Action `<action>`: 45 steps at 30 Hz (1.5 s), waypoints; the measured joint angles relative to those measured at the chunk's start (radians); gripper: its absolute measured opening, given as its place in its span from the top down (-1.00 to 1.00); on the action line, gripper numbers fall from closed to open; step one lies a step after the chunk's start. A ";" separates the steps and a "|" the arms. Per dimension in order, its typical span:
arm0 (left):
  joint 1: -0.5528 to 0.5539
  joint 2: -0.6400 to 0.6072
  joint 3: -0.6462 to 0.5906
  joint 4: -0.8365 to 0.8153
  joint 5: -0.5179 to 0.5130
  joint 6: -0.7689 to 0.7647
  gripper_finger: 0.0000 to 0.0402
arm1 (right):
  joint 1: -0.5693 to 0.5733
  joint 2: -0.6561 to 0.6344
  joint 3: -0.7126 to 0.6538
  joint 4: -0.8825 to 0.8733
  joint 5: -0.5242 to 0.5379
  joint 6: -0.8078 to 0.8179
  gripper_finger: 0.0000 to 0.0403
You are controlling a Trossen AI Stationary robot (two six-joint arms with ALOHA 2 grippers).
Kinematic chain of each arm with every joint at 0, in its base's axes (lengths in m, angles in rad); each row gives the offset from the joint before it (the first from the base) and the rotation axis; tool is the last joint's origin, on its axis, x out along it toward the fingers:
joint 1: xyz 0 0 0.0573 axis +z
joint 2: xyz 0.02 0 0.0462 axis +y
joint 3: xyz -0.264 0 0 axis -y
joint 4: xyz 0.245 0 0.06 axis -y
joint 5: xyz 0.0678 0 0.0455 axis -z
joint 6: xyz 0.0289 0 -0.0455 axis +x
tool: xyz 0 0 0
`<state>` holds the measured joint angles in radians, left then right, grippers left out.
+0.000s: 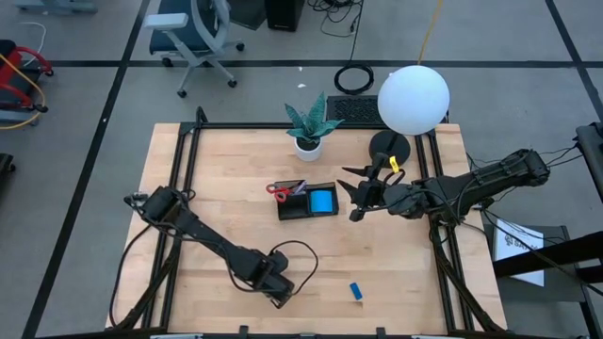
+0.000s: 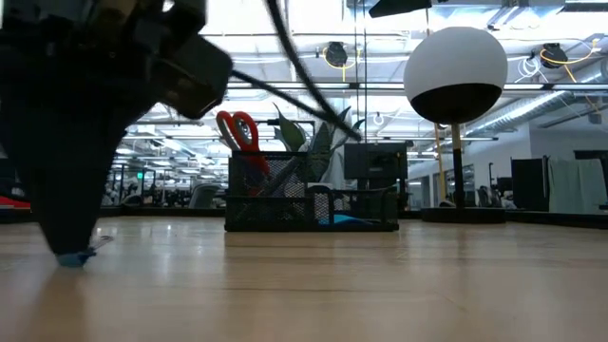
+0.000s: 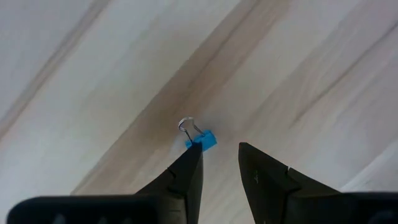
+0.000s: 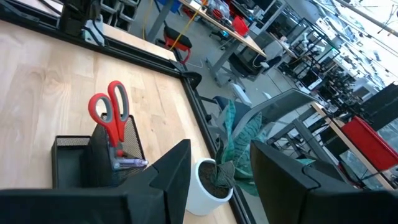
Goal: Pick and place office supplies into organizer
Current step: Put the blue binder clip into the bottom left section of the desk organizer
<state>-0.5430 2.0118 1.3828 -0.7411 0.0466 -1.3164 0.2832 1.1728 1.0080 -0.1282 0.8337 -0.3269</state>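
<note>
Moving low near the table's front edge, left gripper (image 1: 280,294), fingers parted and empty. Left wrist view shows a small blue binder clip (image 3: 200,139) on bare wood, just ahead of one fingertip; not gripped. High view places another small blue block (image 1: 356,291) nearby, open wood around it. Right gripper (image 1: 356,200) hovering beside black mesh organizer (image 1: 307,201), fingers apart, nothing held. Red-handled scissors (image 4: 111,116) upright in rear compartment; blue note pad (image 1: 322,201) inside.

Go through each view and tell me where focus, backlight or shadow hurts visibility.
Low view: left gripper looms dark, blurred and backlit; organizer is a silhouette. Left wrist view: binder clip sharp, soft shadow beside it. Right wrist view: own fingers blurred, scissors clear.
</note>
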 joint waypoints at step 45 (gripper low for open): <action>0.052 -0.005 0.077 -0.068 -0.070 2.069 0.44 | 0.000 0.000 0.000 -0.059 -0.003 0.063 0.23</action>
<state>-0.4908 2.0071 1.4597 -0.8094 -0.0239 0.7528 0.2832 1.1728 1.0080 -0.1869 0.8307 -0.2635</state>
